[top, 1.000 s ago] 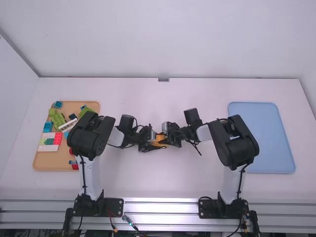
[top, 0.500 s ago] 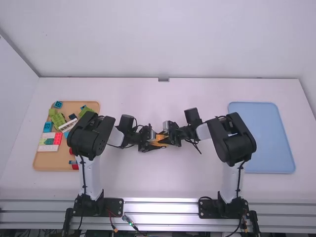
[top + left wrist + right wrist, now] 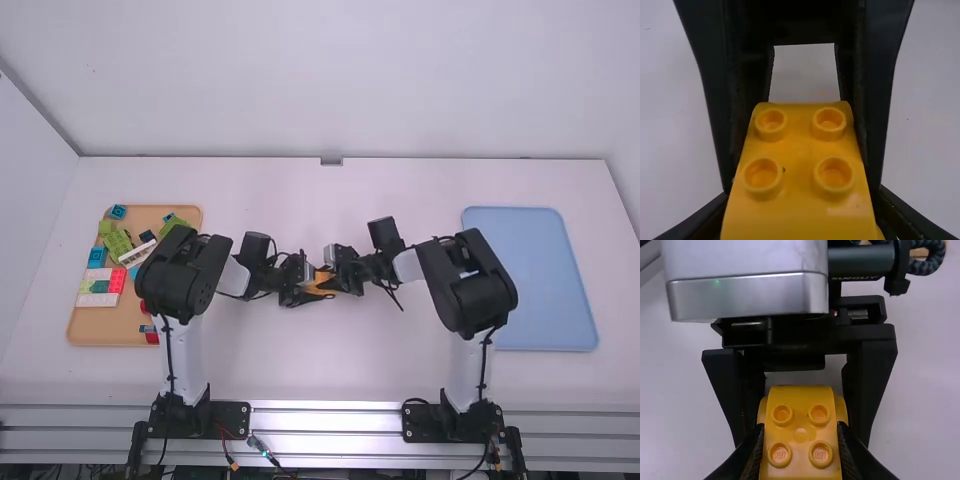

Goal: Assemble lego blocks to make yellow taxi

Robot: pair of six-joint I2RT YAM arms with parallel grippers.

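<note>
Right pincer pinching the yellow block (image 3: pixel 800 165) from one end, left pincer still open around the other, studs showing between the fingers. Block is sitting between the two arms, near the middle of the white surface (image 3: pixel 280 370). Farther out: tan tray (image 3: pixel 95 328) is lying at left, holding loose green blocks (image 3: pixel 117 240), a white block (image 3: pixel 138 252) and others. Blue tray (image 3: pixel 540 270) is lying at right.
</note>
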